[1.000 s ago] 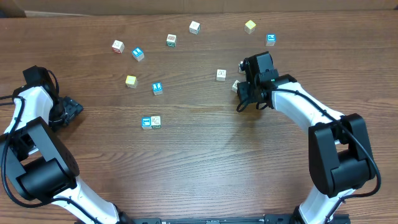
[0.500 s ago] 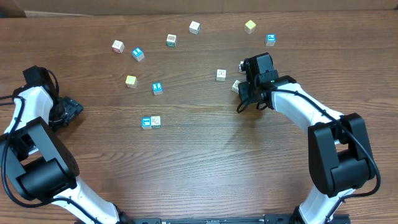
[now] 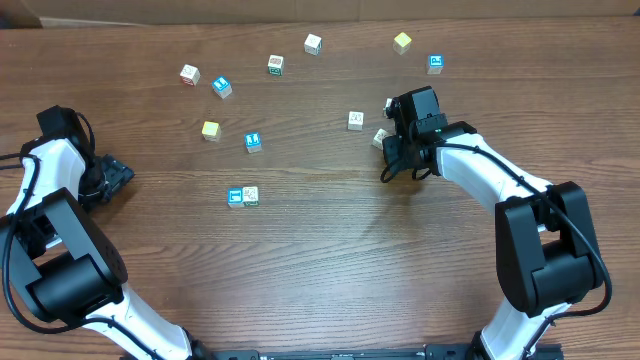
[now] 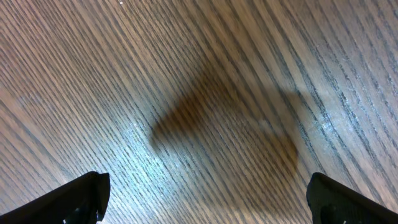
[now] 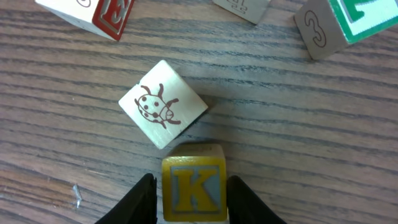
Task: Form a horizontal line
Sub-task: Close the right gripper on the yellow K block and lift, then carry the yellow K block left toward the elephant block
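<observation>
A blue-faced cube with a white icon (image 3: pixel 236 197) and a white cube with a printed mark (image 3: pixel 250 195) sit touching, side by side, left of the table's middle; these two make up the horizontal line. My right gripper (image 3: pixel 383 141) is closing on a yellow cube with a K (image 5: pixel 194 190) that rests on the wood. It is hidden under the gripper in the overhead view. A white ladybug cube (image 5: pixel 163 112) lies just beyond it, corner to edge. My left gripper (image 4: pixel 202 202) is open over bare wood at the far left (image 3: pixel 118 175).
Loose cubes lie along the back: white (image 3: pixel 189 74), blue (image 3: pixel 221 87), green-marked (image 3: pixel 275 65), white (image 3: pixel 313 44), yellow (image 3: pixel 402 42), blue (image 3: pixel 435 64). A pale yellow cube (image 3: pixel 210 130) and a blue one (image 3: pixel 253 142) sit above the pair. The ladybug cube (image 3: pixel 355 120) is left of my right gripper.
</observation>
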`<state>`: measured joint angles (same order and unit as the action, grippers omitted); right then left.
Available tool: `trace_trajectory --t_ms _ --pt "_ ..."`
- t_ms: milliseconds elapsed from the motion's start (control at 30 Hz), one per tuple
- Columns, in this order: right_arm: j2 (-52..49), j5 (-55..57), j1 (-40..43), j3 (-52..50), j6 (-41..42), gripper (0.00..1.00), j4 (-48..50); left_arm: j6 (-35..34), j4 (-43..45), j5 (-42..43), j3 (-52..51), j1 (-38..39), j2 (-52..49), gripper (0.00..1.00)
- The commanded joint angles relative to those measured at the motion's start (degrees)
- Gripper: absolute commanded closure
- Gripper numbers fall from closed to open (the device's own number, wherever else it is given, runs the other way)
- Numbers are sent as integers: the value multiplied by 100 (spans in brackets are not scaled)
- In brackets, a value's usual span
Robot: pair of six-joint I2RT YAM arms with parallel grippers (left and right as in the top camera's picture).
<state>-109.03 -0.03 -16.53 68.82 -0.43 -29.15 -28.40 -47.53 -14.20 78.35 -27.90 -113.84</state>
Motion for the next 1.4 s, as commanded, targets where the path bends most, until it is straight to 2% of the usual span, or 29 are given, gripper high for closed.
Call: trace_trajectory --t_ms 0,133,400,767,867,1133,1367 --pt "-39 -46 9 -35 -9 64 33 7 9 -59 -31 -46 -15 0" --pt "-39 -46 9 -35 -9 64 9 7 7 -59 -31 -46 -15 0" --pt "-37 -46 9 66 -7 78 -133 7 7 -59 -31 -46 -15 0" --pt "378 -59 -70 1152 208 80 -1401 7 7 -59 -31 -46 -15 0" --pt "509 -350 -210 1537 216 80 -1849 7 7 -57 -31 -46 -15 0" --pt "682 -632 -981 2068 1733 80 -2374 7 7 -57 -31 -46 -15 0" --pt "675 -575 -1843 2048 2490 80 -2387 7 7 -59 -31 -46 -15 0"
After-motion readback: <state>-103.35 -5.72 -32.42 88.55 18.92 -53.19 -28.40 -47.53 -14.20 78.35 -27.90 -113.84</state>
